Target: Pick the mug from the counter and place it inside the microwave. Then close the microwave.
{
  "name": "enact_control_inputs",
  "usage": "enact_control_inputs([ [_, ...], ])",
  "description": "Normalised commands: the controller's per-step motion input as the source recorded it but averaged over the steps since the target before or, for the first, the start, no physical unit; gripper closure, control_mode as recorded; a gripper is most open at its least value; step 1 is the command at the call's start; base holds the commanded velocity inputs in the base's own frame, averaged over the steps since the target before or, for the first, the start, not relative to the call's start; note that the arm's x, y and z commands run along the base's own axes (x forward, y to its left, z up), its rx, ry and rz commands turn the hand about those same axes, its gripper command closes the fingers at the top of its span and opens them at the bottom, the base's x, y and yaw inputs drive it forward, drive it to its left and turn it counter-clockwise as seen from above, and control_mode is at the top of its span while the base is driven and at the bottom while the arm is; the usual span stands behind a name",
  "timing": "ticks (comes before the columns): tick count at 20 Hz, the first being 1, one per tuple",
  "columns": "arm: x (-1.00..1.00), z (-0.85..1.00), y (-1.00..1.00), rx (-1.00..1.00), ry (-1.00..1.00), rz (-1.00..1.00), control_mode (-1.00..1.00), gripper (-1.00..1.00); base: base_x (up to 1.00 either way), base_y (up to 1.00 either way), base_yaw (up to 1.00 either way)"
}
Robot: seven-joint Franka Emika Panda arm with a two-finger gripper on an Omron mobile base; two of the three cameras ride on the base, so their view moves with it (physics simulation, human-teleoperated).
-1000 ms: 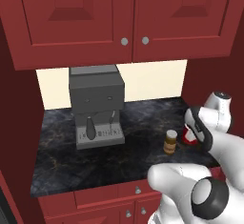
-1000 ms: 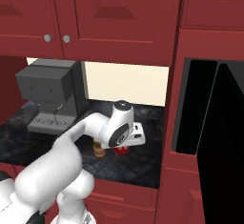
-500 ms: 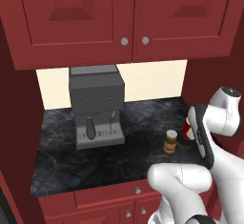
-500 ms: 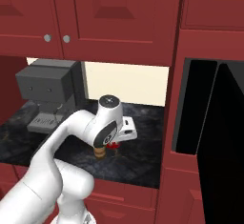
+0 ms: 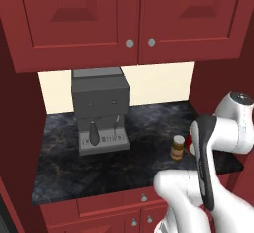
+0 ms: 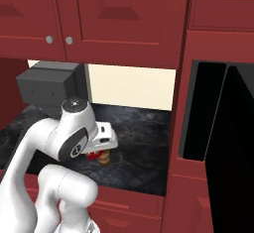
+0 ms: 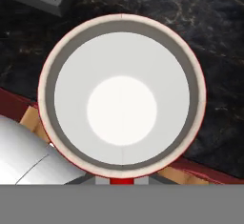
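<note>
The red mug (image 7: 122, 96) with its white inside is seen from straight above in the hand view, its handle side toward the bottom edge. My gripper (image 6: 99, 150) is shut on the mug (image 6: 92, 155), holding it just over the dark marbled counter (image 6: 139, 128), close to the front edge. From the left base view only a red sliver of the mug (image 5: 190, 140) shows behind my forearm. The black microwave (image 6: 201, 113) on the right stands with its door (image 6: 238, 152) swung open.
A small brown jar (image 5: 177, 147) with a pale lid stands right beside the held mug. The grey coffee machine (image 5: 99, 110) sits at the back left of the counter. Red upper cabinets (image 5: 129, 19) hang low over the counter.
The hand, with the mug in it, has shifted left in the right base view, past the jar. The arm has folded back and risen. Jar and coffee machine have stayed put.
</note>
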Motion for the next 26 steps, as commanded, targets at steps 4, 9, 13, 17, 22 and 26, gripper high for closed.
enact_control_inputs([
  [4,-0.39,0.56,0.44,0.0,0.01,-0.01,-1.0,1.0,0.0,0.0,0.0],
  [9,-0.39,0.42,0.49,0.0,-0.03,0.0,-1.0,1.0,0.0,0.0,0.0],
  [13,-0.05,0.0,0.49,0.0,-0.21,0.0,-1.0,1.0,0.0,0.0,0.0],
  [17,0.0,0.13,0.45,0.0,-0.2,-0.07,-1.0,1.0,0.0,0.0,0.0],
  [22,0.0,0.18,0.32,0.0,-0.03,-0.17,-1.0,1.0,0.0,0.0,0.0],
  [26,0.0,0.0,0.15,0.02,0.0,-0.21,-1.0,1.0,0.0,0.0,0.0],
])
